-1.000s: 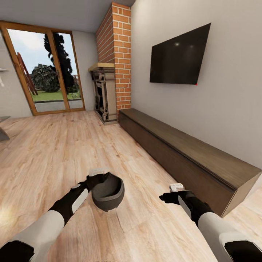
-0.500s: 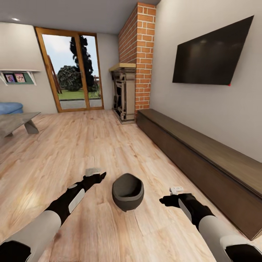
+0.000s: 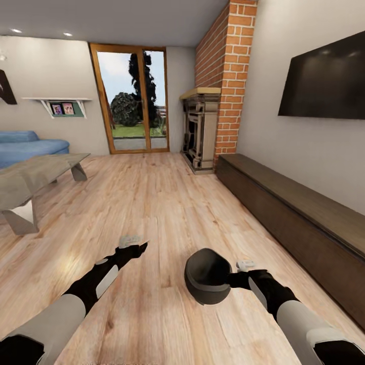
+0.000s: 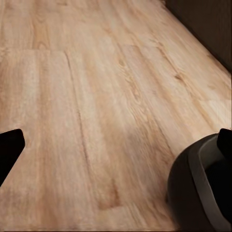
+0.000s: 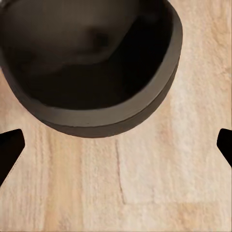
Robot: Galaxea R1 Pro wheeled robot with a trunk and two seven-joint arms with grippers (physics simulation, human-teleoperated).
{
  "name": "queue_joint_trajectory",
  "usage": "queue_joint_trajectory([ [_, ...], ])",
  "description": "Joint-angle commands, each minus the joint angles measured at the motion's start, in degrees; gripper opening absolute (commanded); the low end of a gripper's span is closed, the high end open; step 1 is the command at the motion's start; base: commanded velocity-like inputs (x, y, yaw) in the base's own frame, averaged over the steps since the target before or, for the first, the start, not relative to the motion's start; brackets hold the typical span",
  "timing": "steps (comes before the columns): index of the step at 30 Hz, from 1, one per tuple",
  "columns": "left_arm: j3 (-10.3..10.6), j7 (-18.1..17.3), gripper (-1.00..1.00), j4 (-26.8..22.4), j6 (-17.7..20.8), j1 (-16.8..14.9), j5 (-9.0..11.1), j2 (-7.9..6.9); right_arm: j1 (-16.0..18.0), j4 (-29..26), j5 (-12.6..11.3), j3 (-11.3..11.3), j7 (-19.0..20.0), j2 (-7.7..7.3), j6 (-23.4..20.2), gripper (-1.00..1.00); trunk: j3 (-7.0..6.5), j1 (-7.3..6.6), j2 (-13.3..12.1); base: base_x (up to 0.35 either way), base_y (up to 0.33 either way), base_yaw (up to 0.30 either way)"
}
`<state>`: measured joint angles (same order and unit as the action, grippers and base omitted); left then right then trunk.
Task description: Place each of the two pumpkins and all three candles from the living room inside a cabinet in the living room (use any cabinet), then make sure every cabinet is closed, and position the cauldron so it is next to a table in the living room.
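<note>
cabinet (image 3: 304, 213) long, drawers shut, along the wall. table (image 3: 35, 175) far across the floor from the cauldron. cauldron (image 3: 207, 276) stands upright on the planks, no longer at the left gripper (image 3: 133, 243), now just beside the right gripper (image 3: 242, 267). both sets of jaws wide, holding nothing. probably dropped; needs re-grasping.
</note>
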<state>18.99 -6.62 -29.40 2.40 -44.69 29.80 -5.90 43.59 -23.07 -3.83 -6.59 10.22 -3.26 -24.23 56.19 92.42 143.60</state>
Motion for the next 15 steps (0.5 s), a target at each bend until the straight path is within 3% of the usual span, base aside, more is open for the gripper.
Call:
queue_joint_trajectory([
  [1, 0.26, 0.01, 1.0, 0.25, 0.24, -0.05, 0.56, -0.03, 0.0, -0.13, -0.39, -0.37, -0.02, -0.08, -0.34, 1.0, 0.06, -0.01, 0.03, 0.014, -0.088, 0.292],
  [12, 0.26, 0.03, 1.0, 2.32, 0.3, -0.05, 0.53, 0.1, 0.0, -0.14, -0.35, -0.53, -0.02, -0.08, -0.37, 1.0, 0.06, -0.01, 0.03, -0.019, -0.28, 0.291],
  [15, 0.26, 0.03, 1.0, 2.39, 0.32, -0.05, 0.56, 0.1, 0.0, -0.13, -0.32, -0.59, -0.04, -0.08, -0.38, 1.0, 0.06, -0.01, 0.03, -0.09, -0.322, 0.163],
])
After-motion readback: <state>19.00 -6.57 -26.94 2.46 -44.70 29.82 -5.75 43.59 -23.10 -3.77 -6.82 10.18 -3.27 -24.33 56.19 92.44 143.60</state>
